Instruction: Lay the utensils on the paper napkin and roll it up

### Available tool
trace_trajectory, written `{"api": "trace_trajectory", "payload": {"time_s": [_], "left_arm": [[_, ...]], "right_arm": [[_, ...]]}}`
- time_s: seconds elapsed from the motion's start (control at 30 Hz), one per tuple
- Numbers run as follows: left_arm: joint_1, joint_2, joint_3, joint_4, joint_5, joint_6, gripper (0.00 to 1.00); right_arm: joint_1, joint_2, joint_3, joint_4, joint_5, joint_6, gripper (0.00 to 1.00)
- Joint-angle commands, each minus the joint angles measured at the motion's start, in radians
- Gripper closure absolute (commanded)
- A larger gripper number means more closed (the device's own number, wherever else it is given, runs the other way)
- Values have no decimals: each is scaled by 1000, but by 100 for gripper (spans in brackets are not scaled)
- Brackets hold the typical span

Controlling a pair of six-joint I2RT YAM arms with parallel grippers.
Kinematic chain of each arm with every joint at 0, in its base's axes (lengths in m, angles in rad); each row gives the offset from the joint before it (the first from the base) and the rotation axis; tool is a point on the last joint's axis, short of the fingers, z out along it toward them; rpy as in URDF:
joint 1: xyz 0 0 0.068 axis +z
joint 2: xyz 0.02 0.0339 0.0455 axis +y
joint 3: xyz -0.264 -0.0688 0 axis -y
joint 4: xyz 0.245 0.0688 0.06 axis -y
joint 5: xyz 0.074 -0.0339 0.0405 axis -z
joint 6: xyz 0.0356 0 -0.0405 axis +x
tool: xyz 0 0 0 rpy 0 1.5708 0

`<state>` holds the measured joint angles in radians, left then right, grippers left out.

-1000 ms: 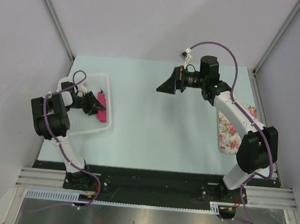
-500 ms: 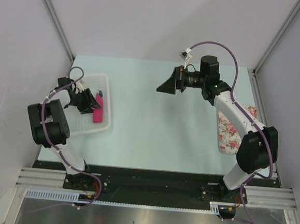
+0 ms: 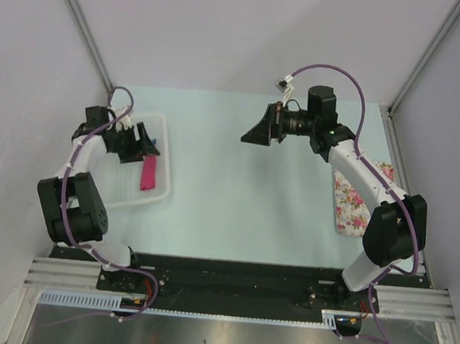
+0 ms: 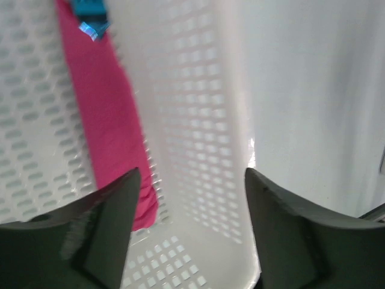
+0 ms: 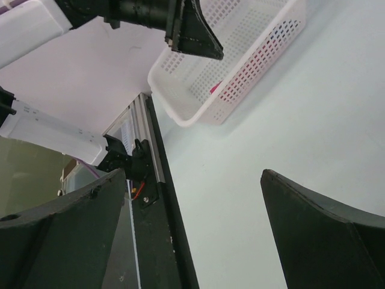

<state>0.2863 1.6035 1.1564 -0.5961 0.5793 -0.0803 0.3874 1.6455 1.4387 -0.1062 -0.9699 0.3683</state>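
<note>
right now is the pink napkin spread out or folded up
Folded: the paper napkin shows as a narrow strip, not a square sheet, lying inside the white basket.

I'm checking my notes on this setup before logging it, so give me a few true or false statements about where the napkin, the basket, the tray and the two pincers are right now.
1. The pink napkin lies inside the white basket. True.
2. The left pincer is shut on the napkin. False: it is open over the basket, with nothing between its fingers.
3. The right pincer carries a blue utensil. False: it is open and empty, above the table.
4. The floral tray sits at the table's right edge, partly under the right arm. True.
</note>
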Motion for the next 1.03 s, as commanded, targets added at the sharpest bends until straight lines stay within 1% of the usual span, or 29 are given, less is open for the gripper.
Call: {"api": "trace_trajectory", "payload": {"time_s": [0.0, 0.03, 0.07, 0.1, 0.13, 0.2, 0.27, 0.3, 0.33, 0.37, 0.4, 0.47, 0.5, 0.53, 0.57, 0.63, 0.73, 0.87, 1.0], "left_arm": [[-139, -116, 159, 18, 44, 57, 21], [-168, -122, 227, 0, 37, 66, 12], [-200, -123, 262, -8, 28, 73, 7], [-261, -123, 293, -14, 4, 77, 1], [-278, -122, 351, -22, -9, 77, 0], [-375, -116, 399, -28, -24, 100, 0], [-423, -88, 477, -47, -42, 105, 0], [-468, -74, 505, -72, -51, 122, 1], [-492, -57, 552, -80, -83, 128, 0], [-536, -30, 568, -88, -113, 126, 0], [-555, -14, 580, -100, -151, 117, 0], [-588, 22, 563, -110, -238, 103, 0], [-590, 30, 530, -111, -251, 87, 0], [-590, 36, 514, -116, -263, 86, 0], [-590, 47, 502, -120, -266, 55, 0], [-590, 64, 464, -126, -260, 37, 0], [-588, 64, 427, -114, -280, 43, 0], [-569, 62, 425, -131, -291, 47, 0], [-553, 38, 440, -130, -308, 62, 0]], "right_arm": [[-31, -53, 42, -48, 0, -52, 0], [-39, -58, 42, -61, 10, -61, 0], [-57, -67, 40, -79, 14, -69, 0], [-68, -76, 43, -93, 29, -95, 0], [-77, -84, 43, -105, 37, -106, 0], [-122, -110, 40, -135, 60, -124, 0], [-159, -128, 29, -165, 85, -149, 0], [-200, -139, 23, -174, 109, -155, 0], [-221, -157, 13, -182, 125, -164, 0], [-241, -168, -10, -200, 149, -172, 0], [-289, -177, -27, -213, 205, -180, 0], [-330, -200, -85, -260, 255, -224, 0], [-375, -204, -106, -280, 296, -239, 0], [-404, -210, -127, -302, 312, -253, 0], [-429, -220, -179, -334, 319, -279, 0], [-493, -240, -233, -352, 333, -302, 0], [-544, -286, -323, -365, 339, -350, 0], [-568, -338, -374, -380, 338, -388, 0], [-573, -351, -351, -383, 330, -411, 0]]}}
